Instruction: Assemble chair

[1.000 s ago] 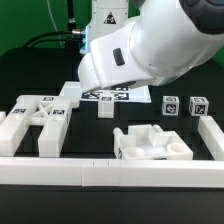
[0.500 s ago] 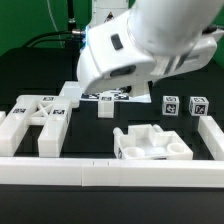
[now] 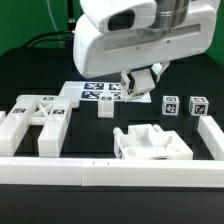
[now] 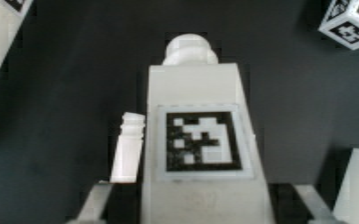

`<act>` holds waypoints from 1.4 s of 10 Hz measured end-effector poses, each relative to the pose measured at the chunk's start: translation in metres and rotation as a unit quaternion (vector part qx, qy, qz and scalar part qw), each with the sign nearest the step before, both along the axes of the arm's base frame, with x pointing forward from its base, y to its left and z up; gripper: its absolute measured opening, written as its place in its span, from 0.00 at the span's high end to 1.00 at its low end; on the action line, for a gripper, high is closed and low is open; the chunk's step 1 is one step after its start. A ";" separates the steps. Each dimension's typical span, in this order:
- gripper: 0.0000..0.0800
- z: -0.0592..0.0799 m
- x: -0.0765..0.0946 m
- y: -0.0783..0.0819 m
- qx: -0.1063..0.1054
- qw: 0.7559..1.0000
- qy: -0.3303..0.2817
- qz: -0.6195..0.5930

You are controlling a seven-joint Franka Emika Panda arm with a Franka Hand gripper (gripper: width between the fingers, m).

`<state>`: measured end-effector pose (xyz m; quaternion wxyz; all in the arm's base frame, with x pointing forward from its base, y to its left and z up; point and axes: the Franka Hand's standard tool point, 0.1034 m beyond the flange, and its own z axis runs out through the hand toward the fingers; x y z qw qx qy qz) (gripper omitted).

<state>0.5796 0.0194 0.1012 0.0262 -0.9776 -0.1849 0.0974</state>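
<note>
Arm has turned w/in the last sec: earlier its bulk hung low over the marker board (image 3: 100, 93) and hid it; now the board shows again and the gripper (image 3: 143, 80) is in sight above the table (image 3: 35, 85), just off the board's edge on the exterior view's right. Gripper is pinched narrow on a white square post (image 4: 197, 130). The wrist view looks down the post's tagged face to a round peg at the far end, w/ the jaws on either side. So the post is off the table and carried.

Other chair parts lie untouched:
- frame pieces (image 3: 30, 120) at the exterior view's left
- short post (image 3: 105, 108) in front of the board
- seat slab (image 3: 150, 145) near the front border rail (image 3: 110, 175)
- two tagged blocks (image 3: 185, 106) at the exterior view's right

Judgement: pick looks done and transport is under way. The post prob. goes to the slab next, peg first. Which socket can't be told. Most of the assembly remains.
</note>
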 end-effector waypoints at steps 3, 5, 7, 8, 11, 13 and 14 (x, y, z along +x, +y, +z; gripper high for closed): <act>0.64 0.009 0.011 0.004 0.010 0.996 -0.093 -0.013; 0.64 0.016 0.028 0.015 0.021 0.988 -0.151 -0.021; 0.64 0.024 0.047 0.024 0.026 0.972 -0.235 -0.014; 0.64 0.018 0.042 0.018 0.024 0.967 -0.252 -0.011; 0.64 0.016 0.046 0.016 0.020 0.946 -0.323 -0.002; 0.64 0.015 0.052 0.036 0.032 0.946 -0.323 -0.012; 0.64 0.012 0.054 0.044 0.037 0.946 -0.323 -0.010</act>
